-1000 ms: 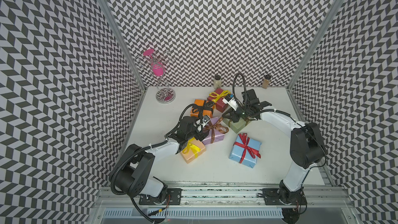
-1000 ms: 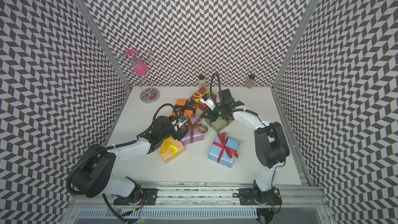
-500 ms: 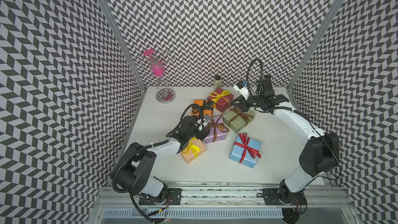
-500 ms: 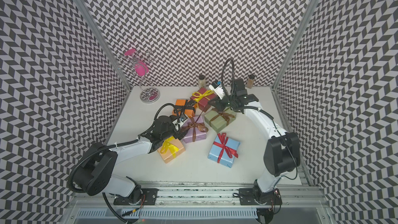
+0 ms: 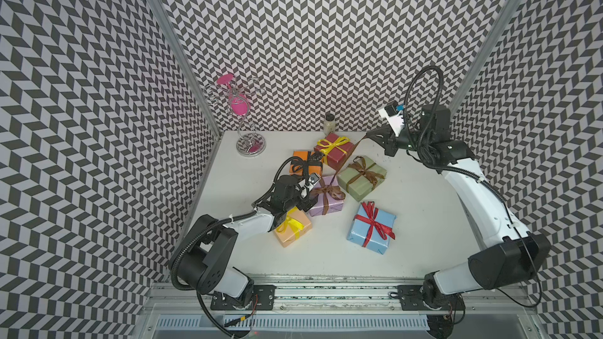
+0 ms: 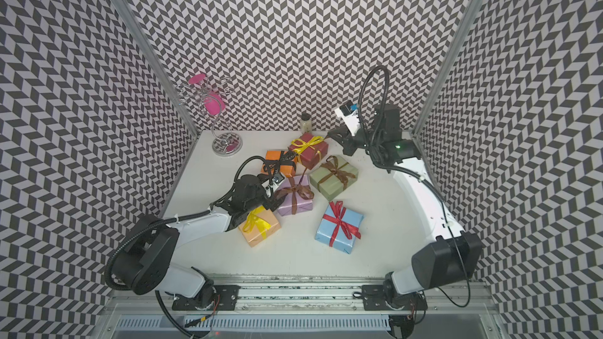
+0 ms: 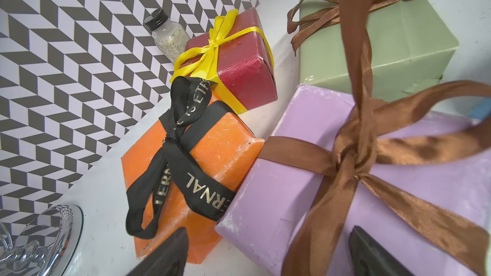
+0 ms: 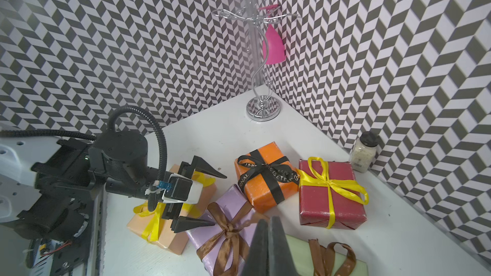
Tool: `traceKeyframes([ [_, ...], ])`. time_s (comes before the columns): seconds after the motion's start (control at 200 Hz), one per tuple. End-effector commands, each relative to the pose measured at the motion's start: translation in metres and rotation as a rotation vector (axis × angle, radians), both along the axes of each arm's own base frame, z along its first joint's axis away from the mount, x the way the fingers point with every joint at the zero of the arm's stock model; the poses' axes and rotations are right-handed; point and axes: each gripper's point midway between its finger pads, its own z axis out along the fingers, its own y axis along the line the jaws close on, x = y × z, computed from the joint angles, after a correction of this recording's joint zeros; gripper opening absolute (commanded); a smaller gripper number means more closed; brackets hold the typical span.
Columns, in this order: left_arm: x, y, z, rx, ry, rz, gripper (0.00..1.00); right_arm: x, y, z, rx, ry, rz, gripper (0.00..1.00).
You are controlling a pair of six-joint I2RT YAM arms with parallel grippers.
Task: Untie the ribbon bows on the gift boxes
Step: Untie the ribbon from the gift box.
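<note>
Toward the table's (image 5: pixel 408 223) back right corner, the right gripper (image 5: pixel 369 134) pinches the brown ribbon (image 7: pixel 356 49) of the lilac box (image 5: pixel 334 205) taut (likely to slip its bow); the left gripper (image 8: pixel 220 199) hovers released beside that box.

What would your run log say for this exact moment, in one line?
left gripper: open beside lilac box | right gripper: shut on brown ribbon tail, raised, ribbon taut | knot: not yet undone

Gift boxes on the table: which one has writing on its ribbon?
The orange box, beside the dark red box. Its black ribbon carries pale lettering; the other boxes' ribbons are plain yellow, brown or red.
</note>
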Motion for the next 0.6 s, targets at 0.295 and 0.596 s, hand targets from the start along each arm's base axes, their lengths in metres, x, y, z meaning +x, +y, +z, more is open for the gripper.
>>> traceKeyframes([
  [0.295, -0.008, -0.001, -0.013, 0.052, 0.06, -0.028, 0.95, 0.024, -0.016, -0.017, 0.005, 0.024, -0.089, 0.05],
  [0.596, -0.007, 0.001, 0.022, -0.017, 0.044, -0.067, 0.95, 0.07, -0.048, -0.093, -0.282, 0.09, -0.358, 0.3],
])
